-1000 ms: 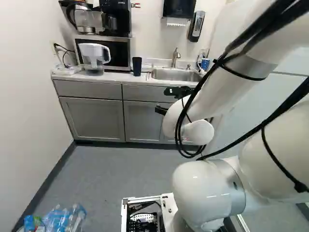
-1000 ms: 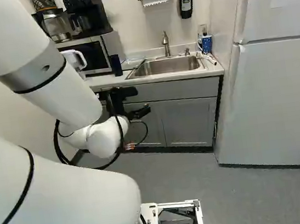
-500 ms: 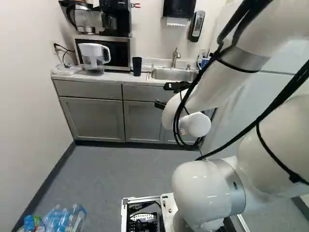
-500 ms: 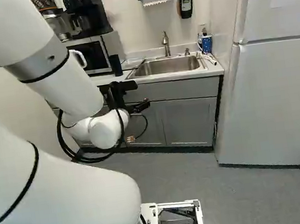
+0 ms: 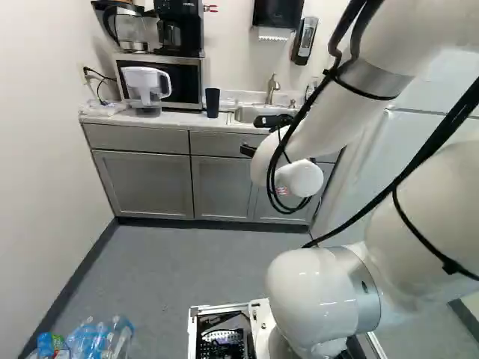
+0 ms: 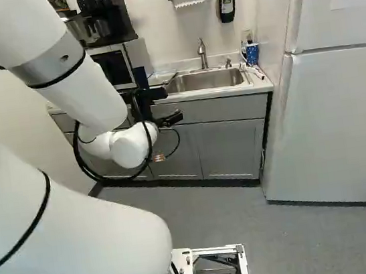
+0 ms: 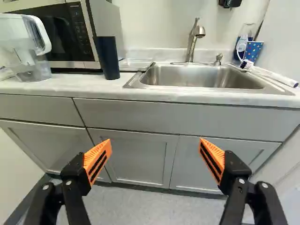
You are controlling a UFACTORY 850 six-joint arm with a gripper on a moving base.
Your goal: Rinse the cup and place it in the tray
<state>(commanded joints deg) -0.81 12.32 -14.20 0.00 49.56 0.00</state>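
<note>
Starting at the left of the left base view, I see plastic bottles [image 5: 97,342] low in the corner. Above them on the counter [image 7: 61,83], the white-handled pitcher [image 5: 146,86] stands in front of the microwave [image 5: 182,81], which carries a black coffee maker [image 5: 179,31].

Next along is the cup I'm here for, the tall dark cup [image 5: 212,103], upright on the counter just beside the microwave. The shallow tray [image 7: 136,64] lies between it and the sink [image 7: 201,77], set a little farther back than the cup.

My gripper [image 6: 169,119] is out in front of the cabinets [image 5: 224,183], lower than the countertop. In the wrist view I have its two orange-padded fingers spread wide apart, with no hold on anything; the cup is beyond them and well clear of both pads.

Past the tray, the faucet [image 7: 191,42] rises behind the sink basin. At the sink's far end I find a blue patterned cup [image 7: 253,50] with a brush [image 7: 246,64] in front of it. The white fridge [image 6: 330,124] closes off the right of the right base view.
</note>
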